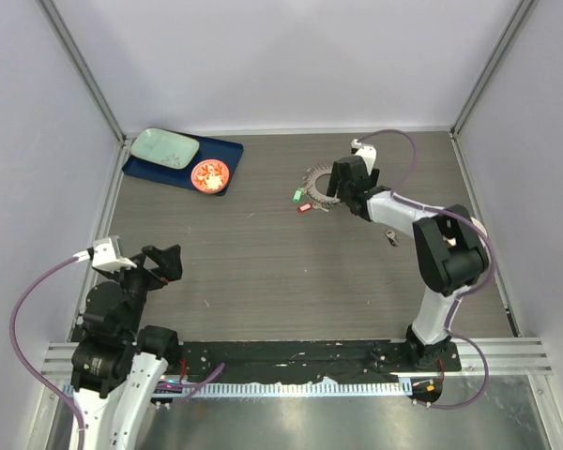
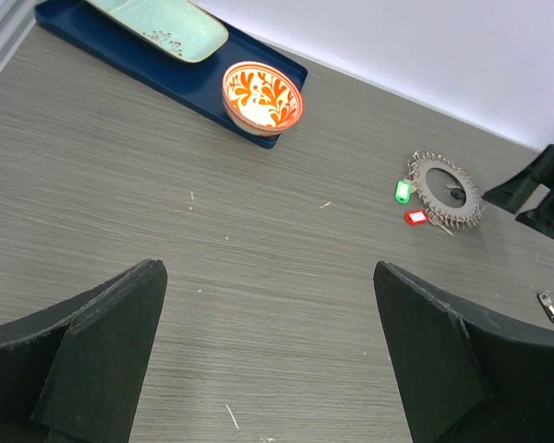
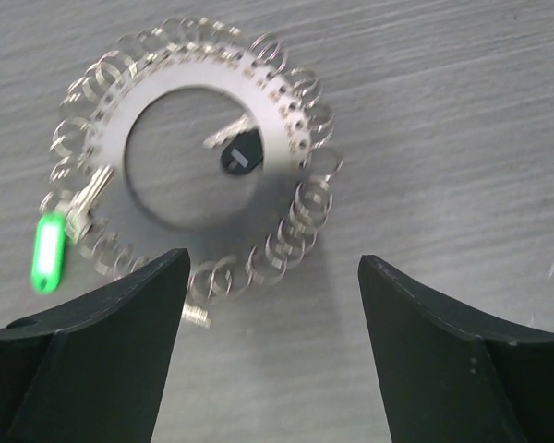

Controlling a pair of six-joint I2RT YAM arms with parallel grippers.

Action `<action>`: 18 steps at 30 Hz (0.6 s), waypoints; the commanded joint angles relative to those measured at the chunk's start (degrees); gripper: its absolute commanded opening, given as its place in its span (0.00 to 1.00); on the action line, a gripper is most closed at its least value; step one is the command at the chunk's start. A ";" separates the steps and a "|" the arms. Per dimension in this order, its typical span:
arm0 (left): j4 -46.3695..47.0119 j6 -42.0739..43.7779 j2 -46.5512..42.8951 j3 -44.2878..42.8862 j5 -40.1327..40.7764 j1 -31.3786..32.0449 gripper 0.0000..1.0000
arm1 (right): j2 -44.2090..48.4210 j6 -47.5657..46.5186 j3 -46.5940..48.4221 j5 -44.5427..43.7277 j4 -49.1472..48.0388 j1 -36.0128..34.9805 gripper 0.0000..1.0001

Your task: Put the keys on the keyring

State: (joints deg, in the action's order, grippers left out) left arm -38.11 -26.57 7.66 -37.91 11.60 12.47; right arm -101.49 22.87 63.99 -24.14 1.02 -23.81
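The keyring point(image 1: 317, 178) lies on the table at the back right, a grey disc point(image 3: 279, 109) fringed with small wire loops. A black-headed key point(image 3: 240, 158) rests in its central hole. At its left edge are a green-tagged key point(image 3: 47, 251) point(image 1: 298, 195) and a red-tagged key point(image 1: 304, 207) point(image 2: 415, 217). My right gripper point(image 3: 272, 263) point(image 1: 338, 187) hovers at the ring's right edge, open, nothing between its fingers. My left gripper point(image 2: 268, 268) point(image 1: 164, 262) is open over bare table at the near left, far from the ring point(image 2: 446, 189).
A blue tray point(image 1: 223, 150) at the back left carries a pale green plate point(image 1: 166, 147) and an orange patterned bowl point(image 1: 209, 174). A small loose metal key point(image 1: 391, 236) lies by the right arm. White walls with metal posts enclose the table.
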 commanded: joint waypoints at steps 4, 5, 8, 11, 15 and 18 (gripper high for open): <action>0.58 0.29 -0.81 0.29 0.53 0.98 1.00 | -10.38 -1.42 11.14 -1.70 -7.43 4.91 0.79; 0.58 0.29 -0.81 0.29 0.62 1.06 1.00 | -11.87 -1.95 12.29 -1.18 -7.17 5.00 0.79; 0.58 0.38 -0.72 0.29 0.62 1.07 1.00 | -16.27 -4.24 16.51 0.93 -5.50 5.01 0.77; 0.67 0.38 -0.45 0.29 0.53 1.07 1.00 | -19.17 -5.12 19.42 1.73 -3.92 5.09 0.76; 0.49 0.46 -0.28 0.29 0.62 1.07 1.00 | -20.68 -5.29 20.48 2.69 -1.55 5.01 0.69; 0.58 0.38 -0.01 0.21 0.62 1.07 1.00 | -20.24 -6.26 19.34 4.79 -1.37 4.74 0.59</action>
State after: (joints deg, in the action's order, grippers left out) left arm -38.11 -26.57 7.35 -37.76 11.62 13.37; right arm -122.80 18.26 82.15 -21.87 -0.69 -18.55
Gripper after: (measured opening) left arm 0.996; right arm 0.654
